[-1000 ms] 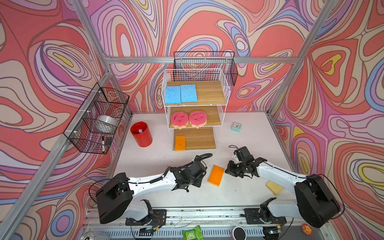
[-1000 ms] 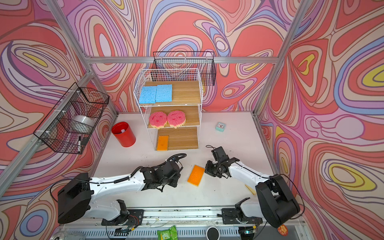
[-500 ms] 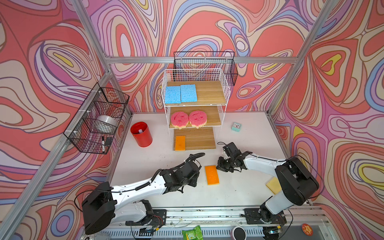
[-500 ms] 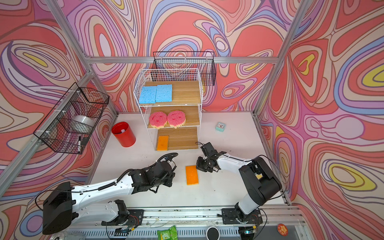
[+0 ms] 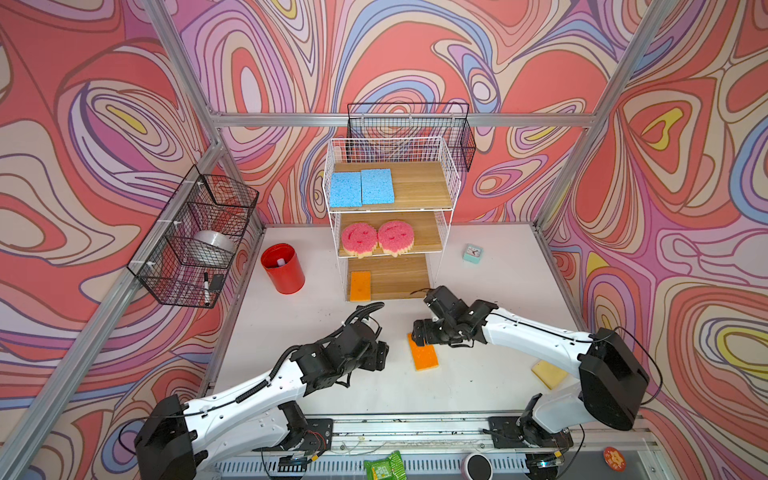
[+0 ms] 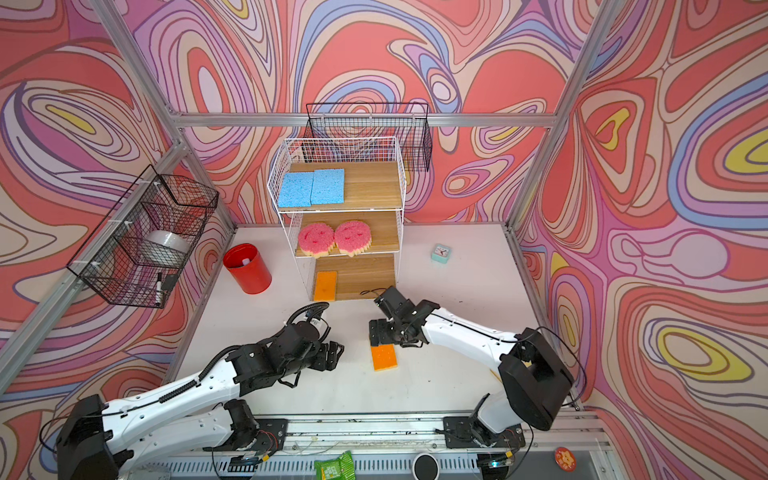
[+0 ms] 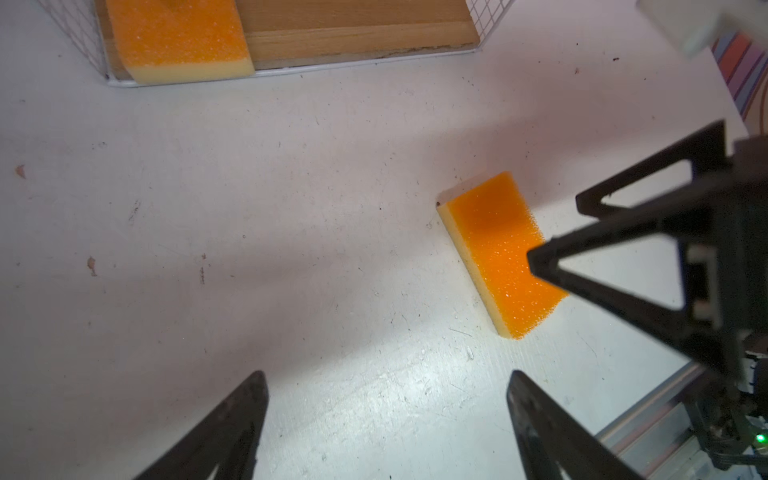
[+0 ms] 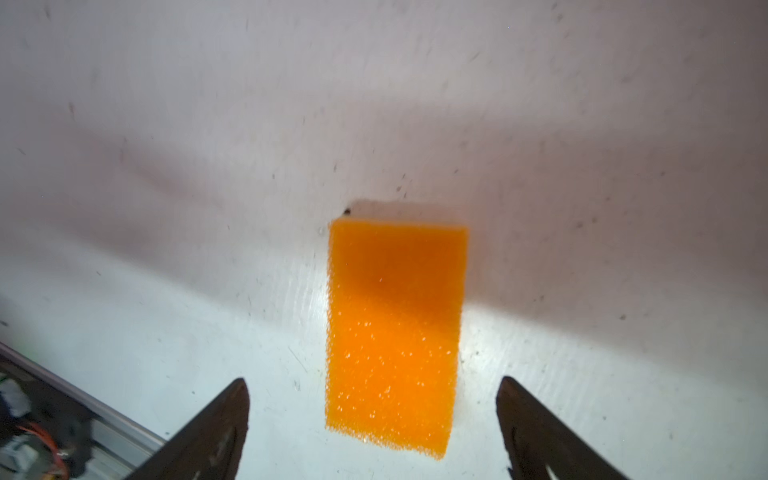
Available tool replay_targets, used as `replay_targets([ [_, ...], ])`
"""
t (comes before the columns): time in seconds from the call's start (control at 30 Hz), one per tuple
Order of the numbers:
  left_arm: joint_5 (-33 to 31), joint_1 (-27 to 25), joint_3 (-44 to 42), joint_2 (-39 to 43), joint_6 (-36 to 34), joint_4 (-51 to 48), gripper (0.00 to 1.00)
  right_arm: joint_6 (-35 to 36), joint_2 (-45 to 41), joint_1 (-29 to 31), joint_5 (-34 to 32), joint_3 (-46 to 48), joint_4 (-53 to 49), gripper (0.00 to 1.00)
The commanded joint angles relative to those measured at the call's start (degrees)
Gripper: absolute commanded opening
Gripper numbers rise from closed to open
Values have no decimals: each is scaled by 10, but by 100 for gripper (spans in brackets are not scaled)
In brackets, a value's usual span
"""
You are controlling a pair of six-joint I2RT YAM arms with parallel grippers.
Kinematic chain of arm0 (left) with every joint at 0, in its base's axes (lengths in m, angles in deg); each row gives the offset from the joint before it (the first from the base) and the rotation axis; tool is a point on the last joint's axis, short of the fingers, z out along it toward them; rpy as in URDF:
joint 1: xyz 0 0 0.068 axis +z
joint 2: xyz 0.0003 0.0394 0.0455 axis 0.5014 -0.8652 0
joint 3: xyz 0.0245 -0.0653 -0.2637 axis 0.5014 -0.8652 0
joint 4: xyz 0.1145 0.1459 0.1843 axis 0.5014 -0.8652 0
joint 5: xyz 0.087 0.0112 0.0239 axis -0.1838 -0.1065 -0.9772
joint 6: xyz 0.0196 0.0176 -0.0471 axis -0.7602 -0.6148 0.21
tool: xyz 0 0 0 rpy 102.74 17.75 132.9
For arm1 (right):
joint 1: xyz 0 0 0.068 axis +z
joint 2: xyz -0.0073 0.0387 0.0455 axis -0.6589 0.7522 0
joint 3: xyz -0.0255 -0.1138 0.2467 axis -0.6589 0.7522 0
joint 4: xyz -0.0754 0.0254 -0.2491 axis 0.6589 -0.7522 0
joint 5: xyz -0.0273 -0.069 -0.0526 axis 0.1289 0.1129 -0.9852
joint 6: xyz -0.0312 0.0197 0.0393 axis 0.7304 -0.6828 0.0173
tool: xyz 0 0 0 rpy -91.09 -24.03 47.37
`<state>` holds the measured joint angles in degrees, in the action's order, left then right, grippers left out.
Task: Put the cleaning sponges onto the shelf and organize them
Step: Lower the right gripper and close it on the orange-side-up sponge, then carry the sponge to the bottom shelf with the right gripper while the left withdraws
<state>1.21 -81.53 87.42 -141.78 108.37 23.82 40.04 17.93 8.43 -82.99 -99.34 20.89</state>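
The right arm reaches low across the surface point(image 5: 316, 324). The right end effector point(image 5: 419, 332) points down, fingers spread wide and empty, over the far end of the orange sponge point(image 5: 424, 356), which lies flat before the shelf point(image 5: 395, 276). The left arm stretches in alongside. The left end effector point(image 5: 379, 358) is equally wide and holds nothing.

Red cup point(image 5: 282, 270) far ahead-left of left gripper point(image 5: 380, 355); mint clock point(image 5: 473, 253) well beyond right gripper point(image 5: 419, 332); blk wire basket point(image 5: 176, 286) w/ tape roll point(image 5: 214, 245), marker point(image 5: 206, 286), far left of left gripper; green packet point(image 5: 382, 467) well behind both
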Motion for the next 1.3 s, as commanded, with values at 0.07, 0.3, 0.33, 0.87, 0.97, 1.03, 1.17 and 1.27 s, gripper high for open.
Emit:
replay_targets([
  [0.07, 14, 29, -23, 51, 7, -41, 100, -39, 34, 61, -86, -8, -57, 98],
  [0.3, 21, 41, -55, 83, 14, -51, 100, -52, 59, 90, -107, -14, -67, 98],
  [0.33, 20, 41, -57, 84, 14, -49, 100, -54, 62, 91, -106, -15, -65, 98],
  [0.87, 11, 42, -59, 98, 13, -60, 100, -85, 106, 92, -82, -12, -28, 74],
  [0.97, 6, 45, -59, 110, 11, -70, 100, -86, 109, 92, -86, -19, -29, 65],
  [1.03, 1, 45, -59, 119, 12, -77, 100, -82, 113, 92, -91, -29, -31, 65],
  [1.17, -33, 46, -58, 153, 23, -102, 100, -63, 120, 92, -109, -63, -19, 66],
  [1.27, -56, 47, -69, 202, 33, -118, 100, -40, 137, 91, -121, -100, -1, 68],
])
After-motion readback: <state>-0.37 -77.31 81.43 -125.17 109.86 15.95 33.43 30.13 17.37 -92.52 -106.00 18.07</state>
